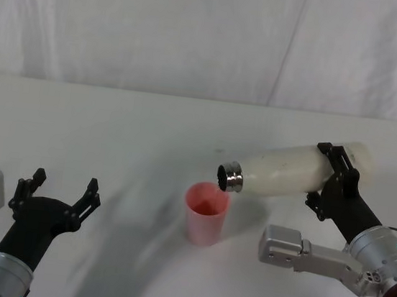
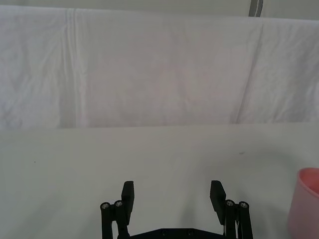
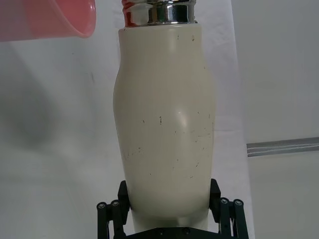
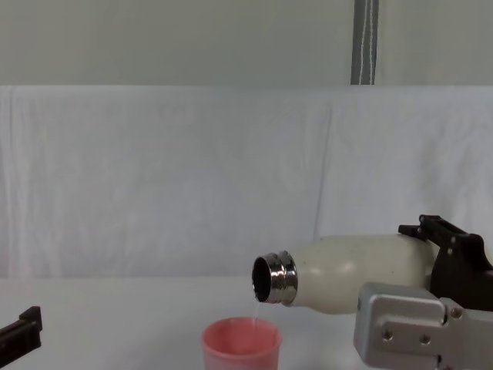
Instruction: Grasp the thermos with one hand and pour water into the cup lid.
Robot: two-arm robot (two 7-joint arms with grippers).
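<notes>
Overhead, from the head view, the right gripper [image 1: 330, 178] clamps the thermos [image 1: 293, 172] near its base, holding it tipped almost level with its steel neck just above the rim of the cup lid [image 1: 206, 212], which stands upright on the white table [image 1: 113, 138]. The left gripper [image 1: 56, 195] sits at the table's near left, fingers spread, holding nothing.

From the left wrist view, the left gripper [image 2: 173, 195] stays apart over bare table, the cup lid [image 2: 304, 204] at the frame's edge.

From the right wrist view, black fingers [image 3: 124, 196] press both sides of the thermos [image 3: 164, 114].

From the chest view, a thin stream falls from the thermos [image 4: 343, 274] mouth into the cup lid [image 4: 240, 345].
</notes>
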